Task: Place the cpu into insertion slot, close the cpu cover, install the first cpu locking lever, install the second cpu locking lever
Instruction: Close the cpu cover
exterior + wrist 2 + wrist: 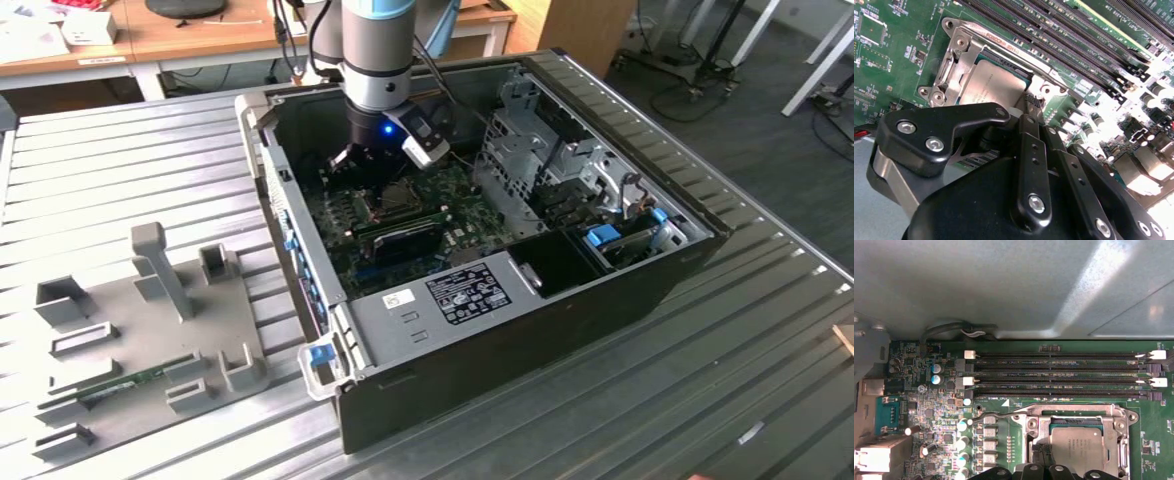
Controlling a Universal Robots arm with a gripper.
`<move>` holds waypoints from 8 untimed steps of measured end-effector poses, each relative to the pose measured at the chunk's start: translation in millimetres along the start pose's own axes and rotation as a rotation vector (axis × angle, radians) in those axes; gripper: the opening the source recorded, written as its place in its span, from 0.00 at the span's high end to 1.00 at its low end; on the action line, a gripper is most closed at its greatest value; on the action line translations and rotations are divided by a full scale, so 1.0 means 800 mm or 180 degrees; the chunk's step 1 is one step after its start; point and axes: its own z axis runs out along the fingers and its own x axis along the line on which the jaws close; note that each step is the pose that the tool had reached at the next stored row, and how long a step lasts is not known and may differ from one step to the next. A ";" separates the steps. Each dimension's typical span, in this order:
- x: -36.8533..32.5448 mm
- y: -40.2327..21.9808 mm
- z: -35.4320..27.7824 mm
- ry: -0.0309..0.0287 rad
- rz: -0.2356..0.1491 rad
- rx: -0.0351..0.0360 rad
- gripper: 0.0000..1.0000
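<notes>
Fixture tray (147,300) lies at the exterior view's left on the ribbed metal table (694,400). Right of it stands the open computer case (534,330), and my arm (376,50) reaches down into it. The gripper (363,165) hangs just above the insertion slot (396,203) on the green board (454,215). In both wrist views the cpu (996,85) (1076,445) lies in that slot, with the cpu cover (956,60) (1074,412) lying flat around it. The gripper is fully closed, and it grips nothing.
</notes>
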 end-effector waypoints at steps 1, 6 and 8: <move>0.0000 -0.0001 0.0001 0.0000 0.0000 0.0001 0.90; 0.0002 -0.0003 0.0002 0.0001 0.0000 0.0002 0.90; 0.0002 -0.0003 0.0003 0.0001 0.0000 0.0002 0.90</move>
